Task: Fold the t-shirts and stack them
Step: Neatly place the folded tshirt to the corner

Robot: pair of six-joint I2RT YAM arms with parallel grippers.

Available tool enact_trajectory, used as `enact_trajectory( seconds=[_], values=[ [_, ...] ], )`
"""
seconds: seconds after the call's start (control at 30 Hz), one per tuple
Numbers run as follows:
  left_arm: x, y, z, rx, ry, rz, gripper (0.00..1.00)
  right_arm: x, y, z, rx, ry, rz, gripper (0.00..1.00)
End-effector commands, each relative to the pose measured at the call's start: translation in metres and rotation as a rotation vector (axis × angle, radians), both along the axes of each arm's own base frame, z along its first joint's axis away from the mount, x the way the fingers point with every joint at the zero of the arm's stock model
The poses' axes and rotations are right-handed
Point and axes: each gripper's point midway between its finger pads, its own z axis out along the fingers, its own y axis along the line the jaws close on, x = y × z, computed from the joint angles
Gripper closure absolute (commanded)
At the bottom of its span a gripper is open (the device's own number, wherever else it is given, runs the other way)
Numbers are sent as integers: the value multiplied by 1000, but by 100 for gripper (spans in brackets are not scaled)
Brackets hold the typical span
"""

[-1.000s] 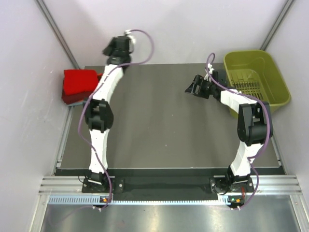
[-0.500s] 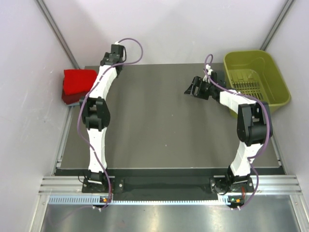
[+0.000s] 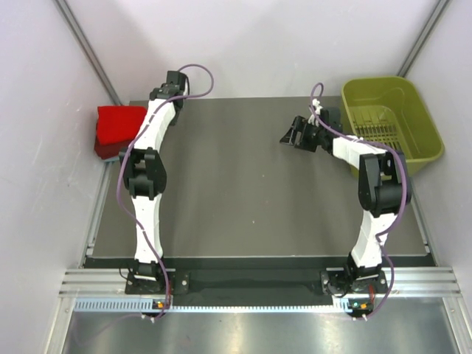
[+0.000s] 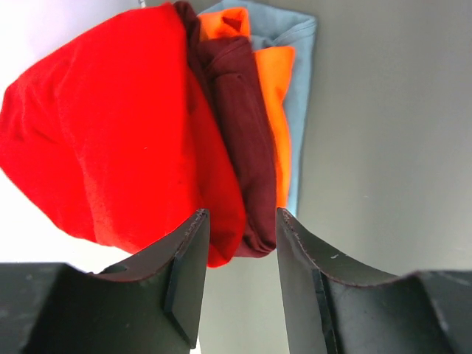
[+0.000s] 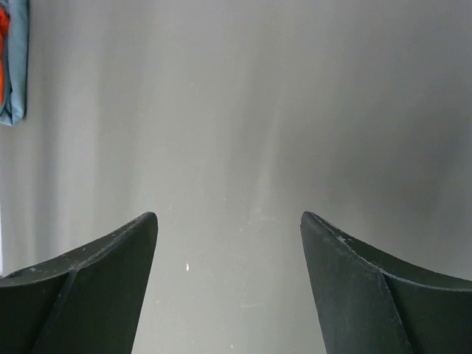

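Note:
The t-shirts lie folded in one stack [image 3: 116, 127] at the table's far left edge. In the left wrist view the bright red one [image 4: 110, 133] is on top, with the dark maroon [image 4: 240, 125], orange [image 4: 279, 96] and grey-blue [image 4: 301, 66] ones under it. My left gripper [image 3: 165, 90] hovers at the back of the table, right of the stack. Its jaws stand partly apart with nothing between them [image 4: 240, 221]. My right gripper [image 3: 290, 134] is open and empty over bare table [image 5: 228, 221]. A grey-blue shirt edge [image 5: 13, 66] shows at the top left of the right wrist view.
An olive-green plastic basket [image 3: 426, 140] stands at the back right, just beyond the right arm. Pale walls close in the table [image 3: 243, 192] on the left, back and right. A metal rail [image 3: 243, 284] runs along the near edge by the arm bases.
The left arm has drawn back and dropped from above the table's back edge, and its jaws have narrowed. The right arm has barely moved.

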Motion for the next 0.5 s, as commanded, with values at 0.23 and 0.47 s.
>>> enact_trajectory(
  seconds=[0.23,0.47],
  values=[
    [-4,19,3,72,8,43,53,34,7,8,80,-42,-6,21],
    [-5,33,-13,101,42,71,53,40,11,4,101,-27,-7,21]
  ],
)
